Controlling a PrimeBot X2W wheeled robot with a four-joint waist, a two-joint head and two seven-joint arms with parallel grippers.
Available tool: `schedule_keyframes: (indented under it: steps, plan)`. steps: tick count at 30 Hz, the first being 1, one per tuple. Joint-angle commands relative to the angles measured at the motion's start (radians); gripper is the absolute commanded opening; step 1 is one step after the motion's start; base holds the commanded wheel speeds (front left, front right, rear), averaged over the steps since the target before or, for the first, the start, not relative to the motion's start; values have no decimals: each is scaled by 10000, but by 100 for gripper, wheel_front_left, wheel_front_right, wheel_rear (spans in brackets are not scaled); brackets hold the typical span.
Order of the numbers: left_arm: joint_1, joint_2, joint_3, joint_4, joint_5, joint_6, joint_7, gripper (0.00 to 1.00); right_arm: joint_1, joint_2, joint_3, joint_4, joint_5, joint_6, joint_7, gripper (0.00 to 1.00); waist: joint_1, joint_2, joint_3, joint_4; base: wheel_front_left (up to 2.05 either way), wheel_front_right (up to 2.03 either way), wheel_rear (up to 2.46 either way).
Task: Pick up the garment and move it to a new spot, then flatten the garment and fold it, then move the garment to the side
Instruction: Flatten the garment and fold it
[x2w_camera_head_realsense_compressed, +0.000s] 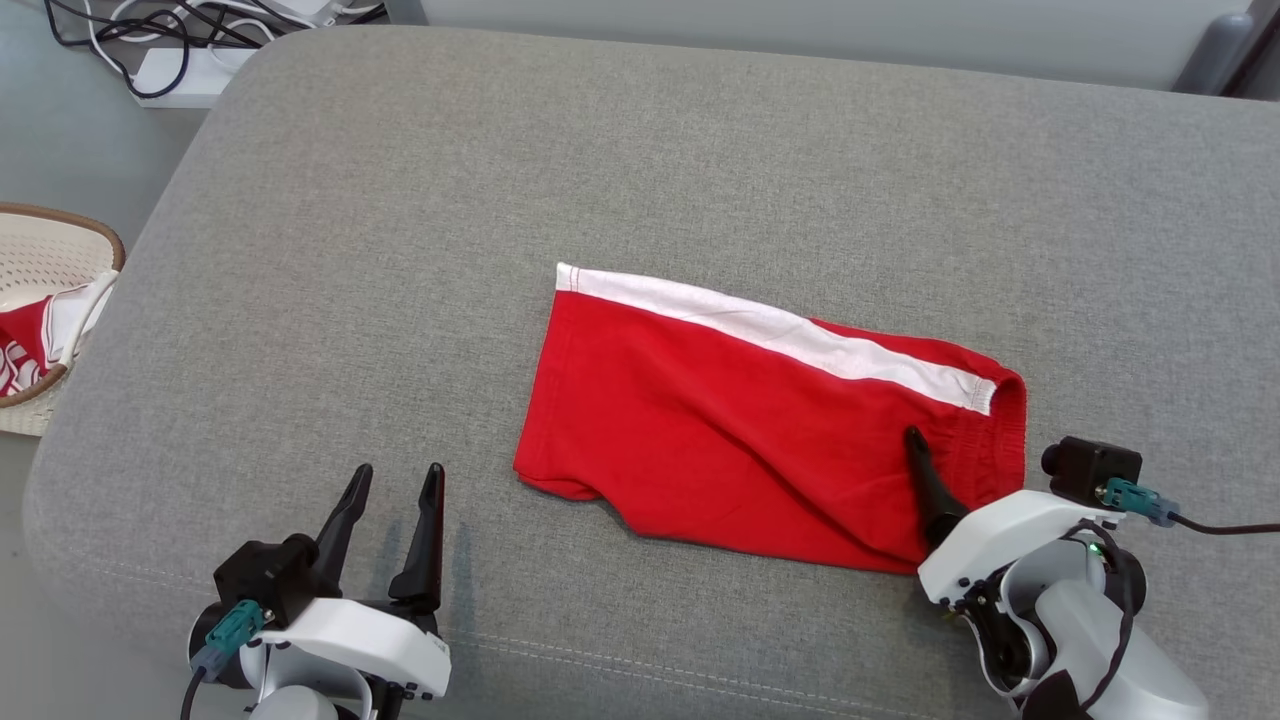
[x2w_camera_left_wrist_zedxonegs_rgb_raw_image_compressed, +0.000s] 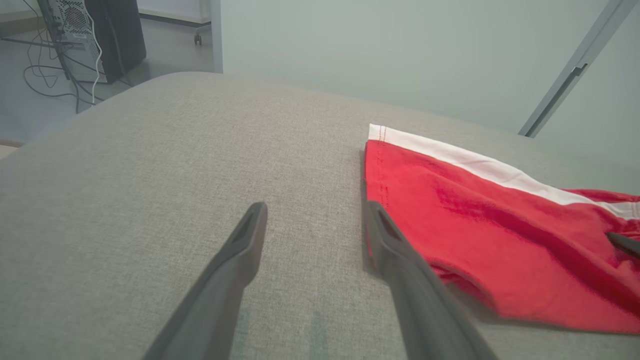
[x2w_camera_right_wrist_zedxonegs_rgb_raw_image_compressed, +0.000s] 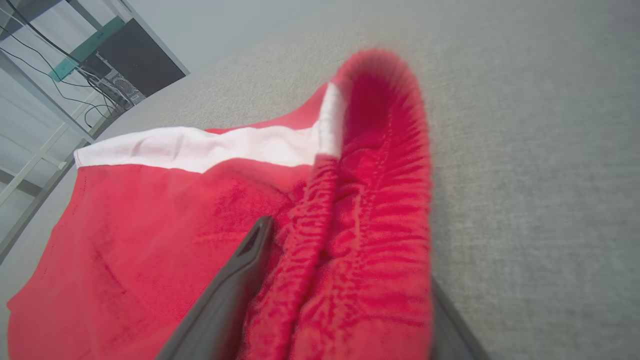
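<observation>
Found the red garment (x2w_camera_head_realsense_compressed: 740, 430), white-striped, spread flat near the middle of the grey cushion (x2w_camera_head_realsense_compressed: 400, 200), waistband toward the robot's right; found the right gripper (x2w_camera_right_wrist_zedxonegs_rgb_raw_image_compressed: 345, 260) at that waistband end, jaws spread wide, not clamped; saw the gathered waistband bunched between its two fingers (x2w_camera_right_wrist_zedxonegs_rgb_raw_image_compressed: 240, 280), one lying on top of the red cloth, the other half hidden along the band's outer edge; found the left gripper (x2w_camera_head_realsense_compressed: 398, 470) likewise spread, holding nothing, over bare cushion to the left of the garment's near hem corner, apart from the cloth; noted a wicker basket (x2w_camera_head_realsense_compressed: 60, 225) off the cushion's left edge.
</observation>
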Motion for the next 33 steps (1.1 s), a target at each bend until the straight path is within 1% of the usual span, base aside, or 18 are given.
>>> schedule_keyframes:
  steps: [1,2,3,4,5,7,12,15,17,20,24,27,29,33]
  plan:
    - [-346,105,294,-270,69,-70,-59,100,112,246,420,-10,190,46,148,100,0,0,-13,2,0,0,0]
    - [-341,105,298,-285,78,-71,-59,100,84,246,550,47,336,46,144,93,0,0,-29,-1,0,0,0]
    - [-333,104,303,-300,85,-71,-59,100,54,246,627,116,474,46,135,49,0,0,-49,-11,0,0,0]
    - [-319,104,312,-314,90,-71,-59,100,9,246,670,213,552,46,120,35,0,0,-72,-25,0,0,0]
    - [-300,104,325,-329,93,-71,-59,100,-51,246,655,351,563,46,92,0,0,0,-96,-46,0,0,0]
    - [-241,104,342,-376,78,-71,-59,100,-263,51,358,600,643,46,-20,0,0,0,-143,-137,0,0,0]
    - [-193,104,297,-422,4,-71,-59,100,-516,-603,-310,641,707,46,-102,0,0,0,-182,-321,0,0,0]
    - [-189,103,257,-438,-38,-71,-59,100,-592,-972,-587,475,659,46,-109,0,0,0,-195,-410,0,0,0]
    - [-193,103,220,-437,-54,-71,-59,100,-626,-1070,-544,176,712,46,-110,0,0,0,-202,-448,0,0,0]
    - [-172,103,190,-422,-89,-71,-59,100,-598,-1021,1,-854,1088,46,285,0,0,0,-237,-494,0,0,0]
    - [-129,103,31,-383,-180,-71,-59,100,-426,-1042,1090,-2607,1911,46,1566,0,0,0,-299,-459,0,0,0]
    - [-143,103,-155,-346,-276,-71,-59,100,-422,-1081,1775,-3531,2297,46,2330,0,0,0,-336,-323,0,0,0]
    - [-163,103,-292,-336,-353,-71,-59,100,-508,-1008,2020,-3803,2515,46,2662,0,0,0,-335,-179,0,0,0]
    - [-204,103,-508,-359,-510,-71,-59,100,-762,-914,2359,-3714,2492,46,2948,0,0,0,-322,148,0,0,0]
